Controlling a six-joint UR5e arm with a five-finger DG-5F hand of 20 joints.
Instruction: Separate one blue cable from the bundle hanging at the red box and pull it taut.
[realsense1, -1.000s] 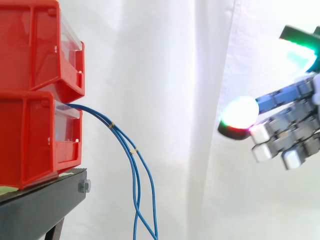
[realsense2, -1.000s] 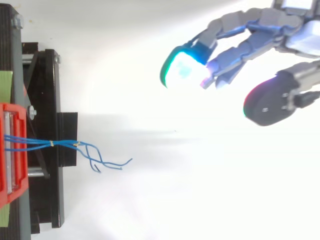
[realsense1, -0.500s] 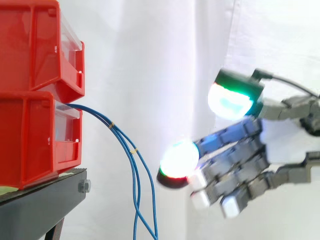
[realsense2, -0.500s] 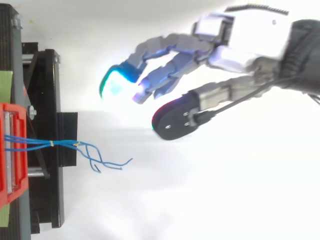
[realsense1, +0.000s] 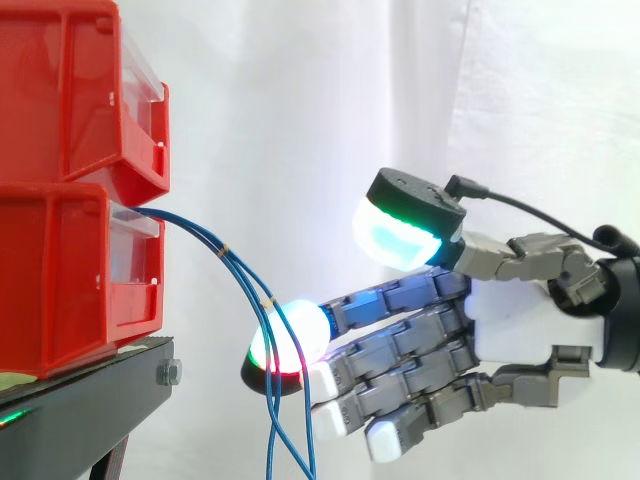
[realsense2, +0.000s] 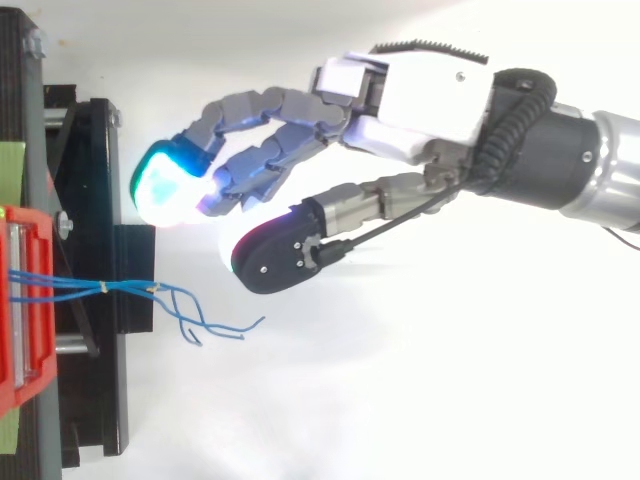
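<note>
Several thin blue cables (realsense1: 262, 300) leave the lower red box (realsense1: 75, 275) and hang down in a bundle, tied with small yellow bands. From above the blue cables (realsense2: 170, 298) fan out past the black stand, loose ends apart. My hand (realsense1: 520, 320) reaches in from the right, open, fingers stretched toward the cables. One glowing fingertip (realsense1: 288, 338) overlaps the hanging strands in the side view. In the top view the hand (realsense2: 420, 95) sits off to one side of the cables, its fingertips (realsense2: 165, 190) apart from them. It holds nothing.
Two red boxes are stacked, the upper red box (realsense1: 80, 90) over the lower one, on a black stand (realsense1: 80, 410). The black stand (realsense2: 95, 290) juts out beneath the cables. A white curtain (realsense1: 330, 120) hangs behind.
The hand has travelled left toward the red boxes, from the far right to right beside the hanging cables. The cables have not moved.
</note>
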